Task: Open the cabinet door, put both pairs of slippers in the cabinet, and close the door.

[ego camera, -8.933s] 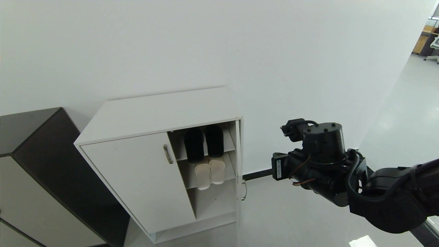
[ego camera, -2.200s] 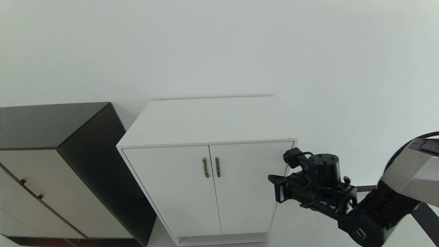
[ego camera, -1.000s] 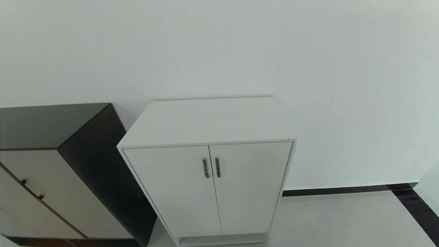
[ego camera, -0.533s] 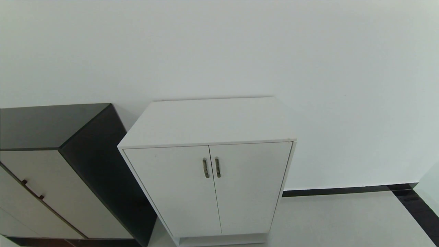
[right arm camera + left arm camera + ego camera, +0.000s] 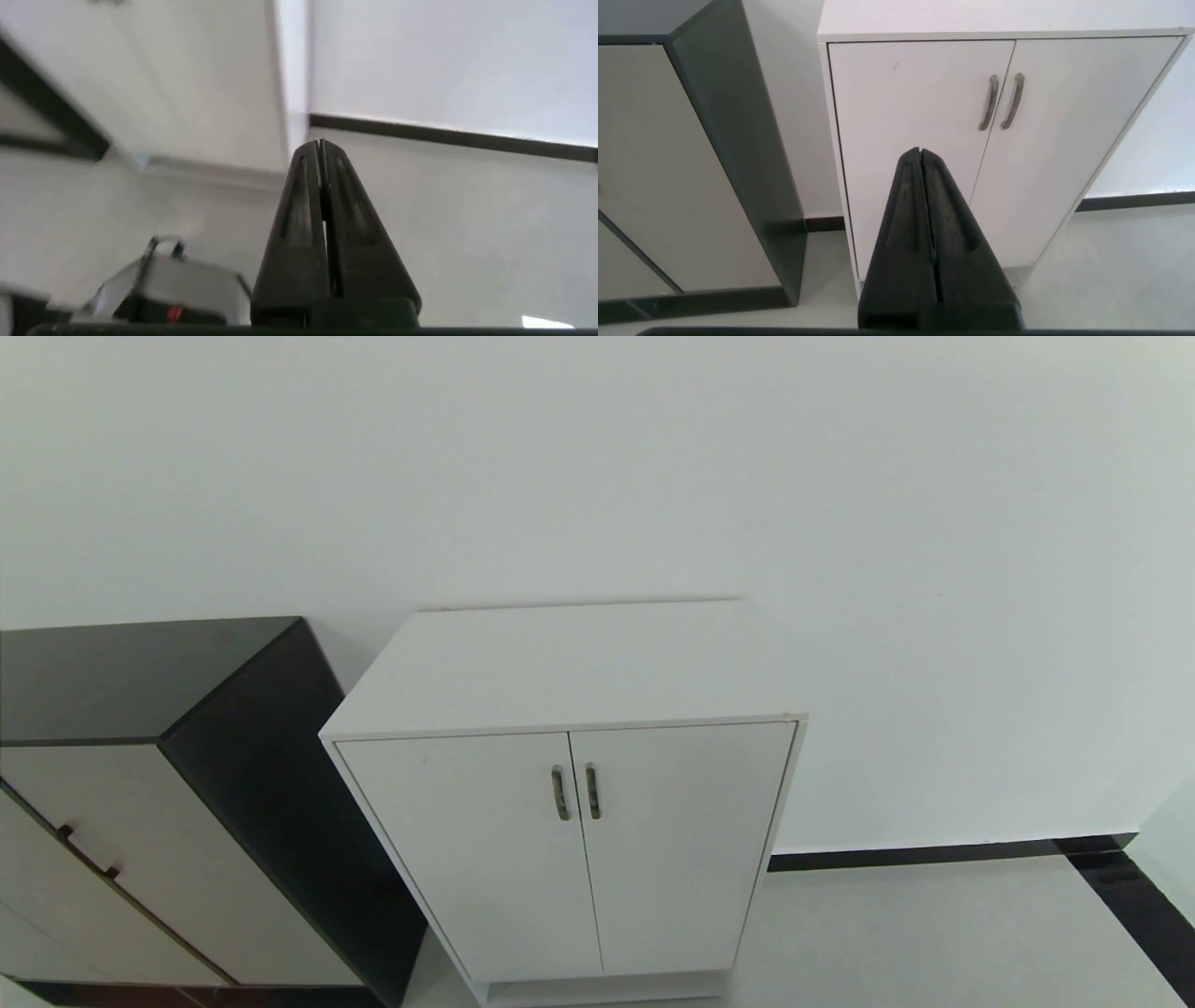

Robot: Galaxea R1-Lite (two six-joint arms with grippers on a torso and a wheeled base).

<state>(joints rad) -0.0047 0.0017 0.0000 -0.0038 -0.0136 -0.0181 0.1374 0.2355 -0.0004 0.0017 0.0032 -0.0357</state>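
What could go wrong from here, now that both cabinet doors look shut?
1. The doors hide the shelves, so nothing here confirms that both slipper pairs are inside.
2. The right door may be only resting shut and could swing open.
3. The left gripper, jaws closed, points at the white cabinet; driving forward might strike it.

This is looking like a plain indoor room, sparsely furnished like an entry hall or a staged test space; which of the two cannot be told. A white two-door cabinet (image 5: 485,859) is standing against a bare white wall (image 5: 597,467), a dark cabinet (image 5: 280,821) sitting just beside it. A pale glossy floor (image 5: 934,933) is meeting the wall along a black skirting strip (image 5: 934,852).
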